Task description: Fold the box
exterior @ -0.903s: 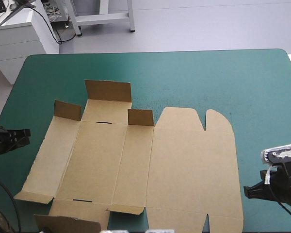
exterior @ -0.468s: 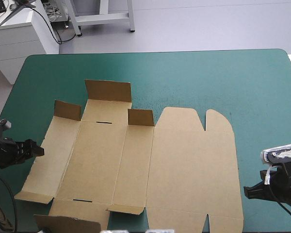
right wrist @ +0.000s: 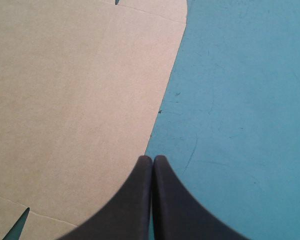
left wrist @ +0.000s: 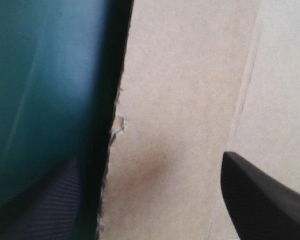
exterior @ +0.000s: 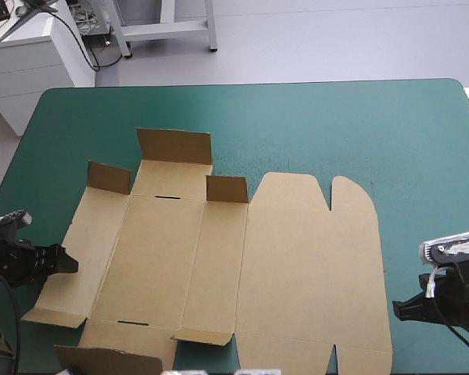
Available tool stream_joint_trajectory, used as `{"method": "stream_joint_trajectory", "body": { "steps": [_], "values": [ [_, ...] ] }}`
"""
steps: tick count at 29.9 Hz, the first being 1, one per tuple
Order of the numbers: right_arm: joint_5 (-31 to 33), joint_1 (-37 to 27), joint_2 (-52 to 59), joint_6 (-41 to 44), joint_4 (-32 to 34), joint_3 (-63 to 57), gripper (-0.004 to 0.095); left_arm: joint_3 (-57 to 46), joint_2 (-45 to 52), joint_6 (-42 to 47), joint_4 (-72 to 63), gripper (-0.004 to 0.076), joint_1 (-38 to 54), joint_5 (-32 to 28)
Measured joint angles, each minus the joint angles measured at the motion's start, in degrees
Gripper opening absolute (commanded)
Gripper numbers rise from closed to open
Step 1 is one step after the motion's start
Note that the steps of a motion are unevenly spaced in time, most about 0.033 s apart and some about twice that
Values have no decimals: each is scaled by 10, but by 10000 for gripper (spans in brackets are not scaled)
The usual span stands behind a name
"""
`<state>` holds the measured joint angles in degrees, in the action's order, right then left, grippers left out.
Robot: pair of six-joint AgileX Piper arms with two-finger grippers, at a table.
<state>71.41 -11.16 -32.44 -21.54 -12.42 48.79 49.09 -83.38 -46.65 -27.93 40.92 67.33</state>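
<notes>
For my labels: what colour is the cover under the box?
The cover is plain teal-green, clearest in the high view.

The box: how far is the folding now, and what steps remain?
Barely begun. The box lies mostly flat; a few small flaps stand up. In hand: the open left gripper straddles the box's left edge, while the right gripper, shut, sits beside the lid. Left: raising and tucking every wall.
</notes>
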Motion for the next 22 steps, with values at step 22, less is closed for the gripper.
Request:
{"method": "stream_joint_trajectory", "body": {
  "steps": [22],
  "values": [
    [-8,0,0,-3,0,-54,-19,-20,-24,0,-51,544,-95,8]
  ]
}}
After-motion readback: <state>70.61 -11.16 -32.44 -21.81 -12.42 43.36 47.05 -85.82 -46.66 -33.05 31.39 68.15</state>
